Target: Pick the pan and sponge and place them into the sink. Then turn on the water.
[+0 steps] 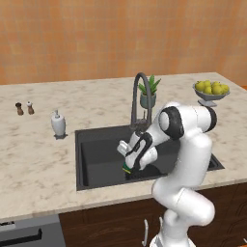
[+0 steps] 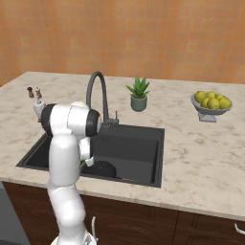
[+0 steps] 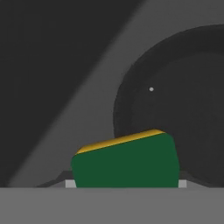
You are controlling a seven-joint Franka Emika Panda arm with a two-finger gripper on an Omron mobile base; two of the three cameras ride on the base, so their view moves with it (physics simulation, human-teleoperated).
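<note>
1. While the sponge (image 3: 125,161) sits between the claw's finger tips, its green face fills the low middle of the hand view, with a yellow edge along its top.
2. The claw (image 1: 129,169) is closed on the sponge, its jaws standing fairly wide around it, down inside the sink (image 1: 96,161).
3. In the left base view a bit of green and yellow shows at the claw's tip, low over the basin floor.
4. The pan (image 2: 103,170), round and black, lies on the sink floor at the near side, just beside the arm; in the hand view its dark round shape lies just beyond the sponge.
5. The dark arched faucet (image 1: 140,96) rises behind the sink.
6. On the counter (image 1: 38,154) stand a white soap dispenser (image 1: 58,124), a potted plant (image 2: 139,95) and a bowl of lemons (image 2: 211,105).
</note>
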